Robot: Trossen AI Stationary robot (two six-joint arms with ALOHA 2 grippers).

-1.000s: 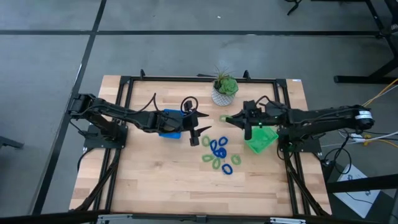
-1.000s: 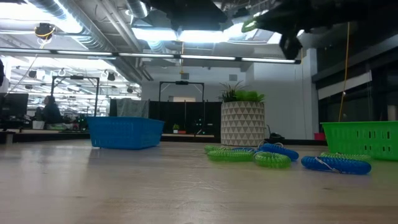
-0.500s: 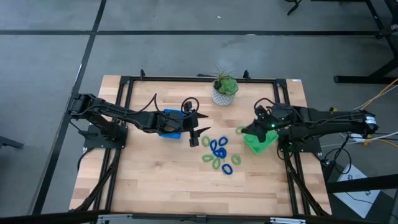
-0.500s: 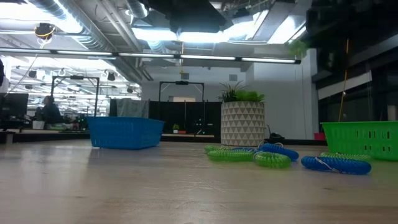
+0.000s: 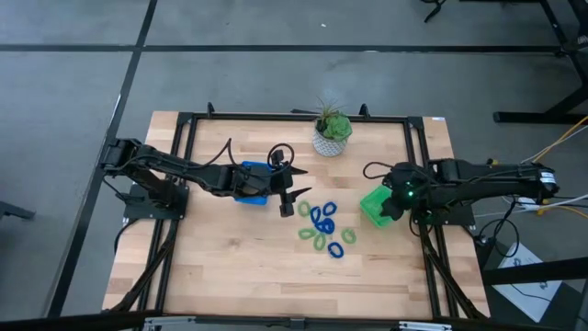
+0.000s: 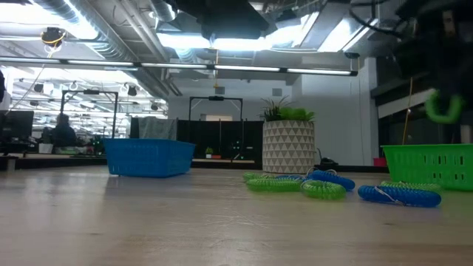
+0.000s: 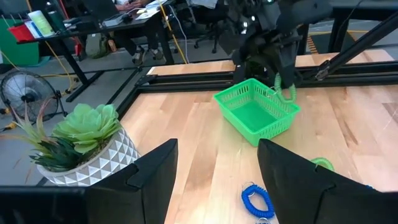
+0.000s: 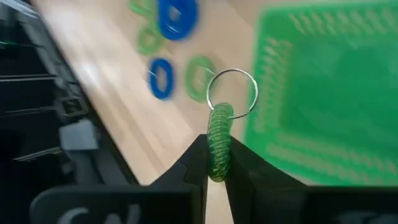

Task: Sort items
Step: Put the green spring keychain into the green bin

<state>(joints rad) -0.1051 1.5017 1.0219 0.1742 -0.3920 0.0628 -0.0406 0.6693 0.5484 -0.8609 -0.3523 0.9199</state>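
The right pincer (image 8: 217, 163) is clamped on a green coiled ring (image 8: 219, 142), directly above the green tray (image 5: 379, 204); left pincer (image 5: 290, 197) stands apart.

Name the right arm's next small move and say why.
Probably open the fingers and let go. The right gripper pinches a light green ring above the green tray, the tray that matches its colour, so a release should drop it inside. The left gripper waits open by the blue tray.

blue and green rings (image 5: 323, 229) clustered mid-table, one green ring (image 8: 218, 144) gripper-pinched
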